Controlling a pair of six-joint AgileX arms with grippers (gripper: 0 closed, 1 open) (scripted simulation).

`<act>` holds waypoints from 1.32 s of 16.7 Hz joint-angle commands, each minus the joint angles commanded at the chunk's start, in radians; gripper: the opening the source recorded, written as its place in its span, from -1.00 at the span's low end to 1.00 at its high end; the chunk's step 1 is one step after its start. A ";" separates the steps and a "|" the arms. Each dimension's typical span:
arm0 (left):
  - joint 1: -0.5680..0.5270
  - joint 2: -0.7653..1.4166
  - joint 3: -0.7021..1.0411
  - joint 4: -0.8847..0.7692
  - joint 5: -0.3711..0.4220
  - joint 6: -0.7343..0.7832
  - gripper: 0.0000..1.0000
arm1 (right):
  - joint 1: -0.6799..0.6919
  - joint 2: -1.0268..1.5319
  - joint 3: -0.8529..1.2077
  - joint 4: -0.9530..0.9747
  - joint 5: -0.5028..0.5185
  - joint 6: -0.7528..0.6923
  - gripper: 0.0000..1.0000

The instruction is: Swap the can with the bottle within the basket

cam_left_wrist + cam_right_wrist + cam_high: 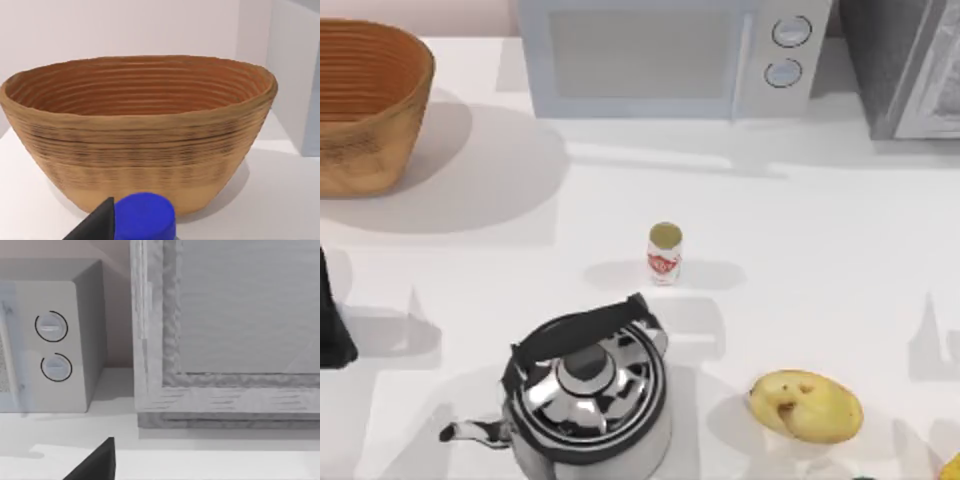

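The can [664, 253], white with a red label and a gold top, stands upright on the table's middle, beyond the kettle. The wicker basket [380, 110] stands at the back left; its ribbed inside [140, 90] shows nothing in it. The bottle [145, 217], dark blue, stands outside the basket on its near side, right beside a black finger [100, 222] of my left gripper. My left arm [332, 330] is at the table's left edge. A finger [97, 462] of my right gripper points at the back appliances, far from the can, with nothing by it.
A shiny kettle [588, 395] with a black handle stands at the front centre. A potato [807, 405] lies at the front right. A microwave [670, 55] and a grey appliance [910, 60] line the back edge.
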 joint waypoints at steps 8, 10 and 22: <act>0.191 0.646 0.009 0.364 0.193 0.085 1.00 | 0.000 0.000 0.000 0.000 0.000 0.000 1.00; 0.233 0.775 0.013 0.441 0.232 0.102 1.00 | 0.000 0.000 0.000 0.000 0.000 0.000 1.00; 0.283 0.963 0.019 0.567 0.280 0.123 1.00 | 0.000 0.000 0.000 0.000 0.000 0.000 1.00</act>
